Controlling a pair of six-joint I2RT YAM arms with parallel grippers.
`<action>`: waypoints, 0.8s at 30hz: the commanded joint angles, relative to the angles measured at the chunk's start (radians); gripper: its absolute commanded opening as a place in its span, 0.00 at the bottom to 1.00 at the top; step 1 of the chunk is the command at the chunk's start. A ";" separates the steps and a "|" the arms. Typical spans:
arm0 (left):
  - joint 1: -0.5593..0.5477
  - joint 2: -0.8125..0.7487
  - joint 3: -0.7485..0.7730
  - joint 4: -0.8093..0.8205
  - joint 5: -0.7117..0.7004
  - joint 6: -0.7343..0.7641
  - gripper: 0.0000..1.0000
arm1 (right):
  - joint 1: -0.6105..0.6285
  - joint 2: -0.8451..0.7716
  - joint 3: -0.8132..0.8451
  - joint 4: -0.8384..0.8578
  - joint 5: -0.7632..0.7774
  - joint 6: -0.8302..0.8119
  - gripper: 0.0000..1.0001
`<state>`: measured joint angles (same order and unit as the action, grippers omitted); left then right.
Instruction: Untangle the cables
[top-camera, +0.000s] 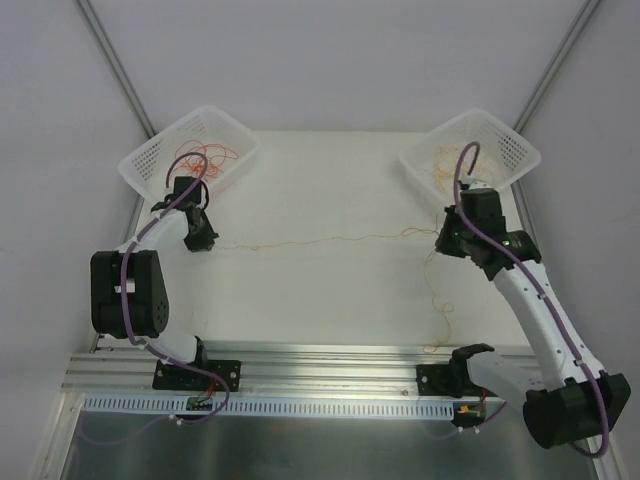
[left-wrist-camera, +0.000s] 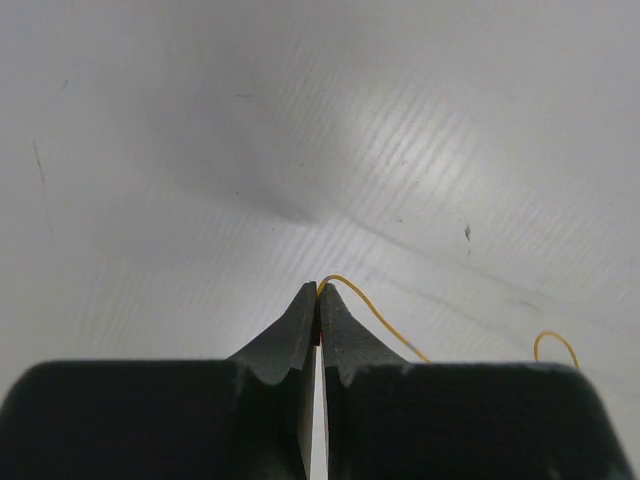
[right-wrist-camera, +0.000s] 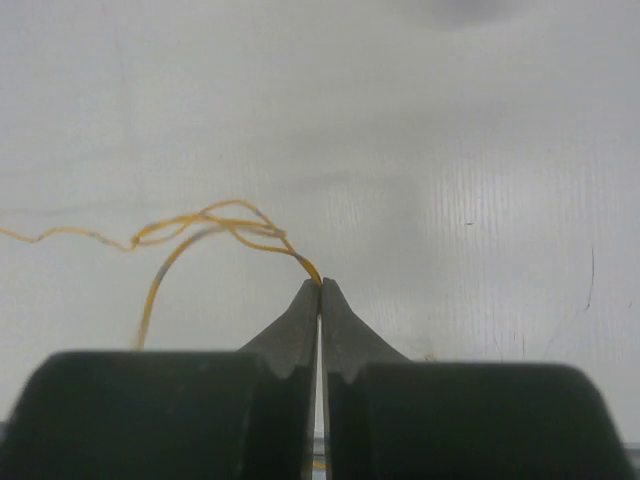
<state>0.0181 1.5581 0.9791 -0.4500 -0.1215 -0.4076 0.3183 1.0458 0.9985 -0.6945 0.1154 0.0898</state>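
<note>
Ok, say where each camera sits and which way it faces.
Top: above and behind the bases, looking down on the table, both arms and two baskets.
Left wrist: on the left arm, looking past the shut left gripper at the table.
Right wrist: same, past the shut right gripper.
Shared: all show the yellow wire that both grippers pinch.

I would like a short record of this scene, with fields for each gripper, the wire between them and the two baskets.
left gripper: shut on the thin orange-yellow wire
right gripper: shut on the same wire, as it appears
wire path: wavy line across the white table, from gripper to gripper
left white plastic mesh basket: holds red wires
right white plastic mesh basket: holds orange-yellow wires
</note>
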 joint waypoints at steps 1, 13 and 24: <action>0.043 -0.006 0.004 0.000 0.026 -0.019 0.00 | -0.189 -0.046 0.086 -0.062 -0.188 -0.004 0.01; 0.017 -0.094 -0.062 0.023 0.206 -0.004 0.09 | -0.188 0.020 0.149 0.021 -0.525 -0.028 0.01; -0.083 -0.387 -0.203 0.040 0.379 0.096 0.89 | 0.060 0.157 0.137 0.024 -0.514 -0.082 0.01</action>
<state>-0.0593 1.2423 0.8070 -0.4225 0.1837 -0.3679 0.3531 1.1954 1.1122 -0.6918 -0.3733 0.0357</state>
